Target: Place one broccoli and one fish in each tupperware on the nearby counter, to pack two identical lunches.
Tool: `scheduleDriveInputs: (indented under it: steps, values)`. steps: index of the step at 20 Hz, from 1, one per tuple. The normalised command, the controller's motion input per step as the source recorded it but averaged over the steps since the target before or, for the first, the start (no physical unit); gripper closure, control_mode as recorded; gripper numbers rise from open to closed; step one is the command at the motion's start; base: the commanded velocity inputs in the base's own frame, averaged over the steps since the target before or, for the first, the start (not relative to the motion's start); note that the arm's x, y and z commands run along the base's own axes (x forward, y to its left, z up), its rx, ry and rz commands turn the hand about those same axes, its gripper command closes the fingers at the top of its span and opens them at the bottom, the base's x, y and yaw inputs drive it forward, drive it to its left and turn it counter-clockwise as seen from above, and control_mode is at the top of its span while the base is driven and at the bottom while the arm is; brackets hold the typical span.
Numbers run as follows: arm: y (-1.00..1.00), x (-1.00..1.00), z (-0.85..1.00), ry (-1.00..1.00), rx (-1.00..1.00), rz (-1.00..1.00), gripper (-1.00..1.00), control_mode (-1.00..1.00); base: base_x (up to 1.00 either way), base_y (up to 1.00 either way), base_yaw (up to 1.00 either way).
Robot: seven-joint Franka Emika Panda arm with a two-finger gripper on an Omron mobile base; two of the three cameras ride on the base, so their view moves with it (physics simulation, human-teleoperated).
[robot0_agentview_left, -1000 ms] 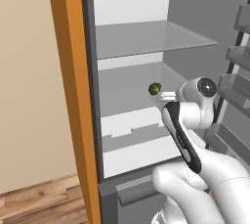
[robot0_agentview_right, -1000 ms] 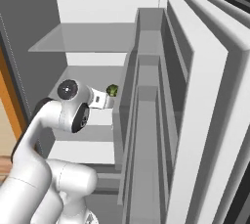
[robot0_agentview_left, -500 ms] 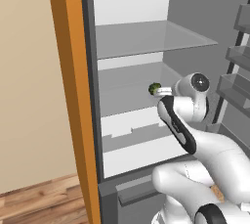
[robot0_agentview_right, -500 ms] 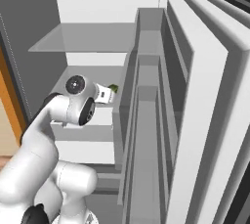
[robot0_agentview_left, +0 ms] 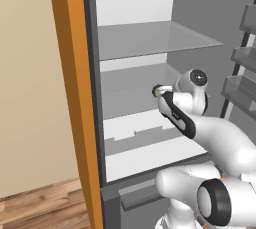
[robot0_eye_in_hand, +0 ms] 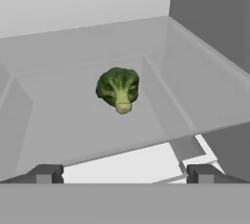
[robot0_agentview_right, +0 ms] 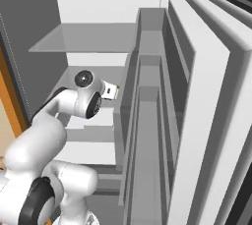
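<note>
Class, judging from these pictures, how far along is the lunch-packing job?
Done: the fridge door stands open. In hand: nothing; the open end effector points at a broccoli lying on a fridge shelf, not yet grasped. Left: grasping it, then all the packing.

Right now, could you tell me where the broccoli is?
The broccoli lies on the fridge's middle glass shelf, centred in the hand view, ahead of the open gripper and untouched.
</note>
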Motion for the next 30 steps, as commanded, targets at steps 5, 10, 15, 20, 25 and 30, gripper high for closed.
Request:
scheduleDriveInputs:
  steps: [5,10,15,20,25,30]
  values:
    - [0.00,0.28,-0.16,0.04,0.00,0.00,-1.00,-1.00,0.00,0.00,0.00]
    - [0.00,0.28,-0.13,0.00,0.00,0.00,-1.00,-1.00,0.00,0.00,0.00]
    - [0.00,0.29,-0.09,0.02,0.00,0.00,-1.00,-1.00,0.00,0.00,0.00]
    - [0.00,0.34,-0.17,0.04,0.00,0.00,-1.00,-1.00,0.00,0.00,0.00]
    - [0.00,0.35,-0.16,0.03,0.00,0.00,-1.00,-1.00,0.00,0.00,0.00]
    - [0.00,0.31,-0.15,0.03,0.00,0.00,-1.00,-1.00,0.00,0.00,0.00]
